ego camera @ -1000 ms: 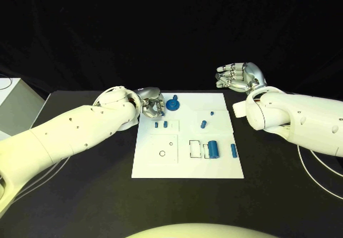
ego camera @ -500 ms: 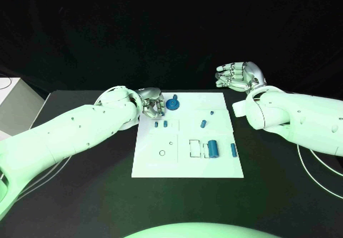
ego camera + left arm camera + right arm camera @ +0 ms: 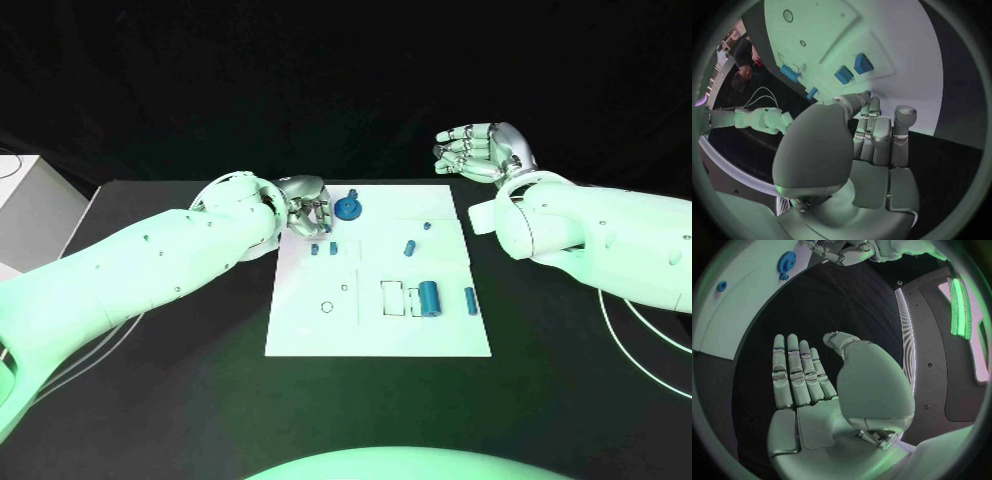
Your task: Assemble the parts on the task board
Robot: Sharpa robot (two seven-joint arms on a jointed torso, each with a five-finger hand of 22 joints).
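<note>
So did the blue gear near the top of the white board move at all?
No. The blue gear sits in the same spot by the task board's far edge, beside the left robot hand, as in the earlier pictures.

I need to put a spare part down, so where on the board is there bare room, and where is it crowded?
The near strip of the board, below the outlines and the big cylinder, is bare. So is the far right corner beyond the small pin. The far left corner is crowded: the left hand sits beside the gear, with two small blocks just below.
</note>
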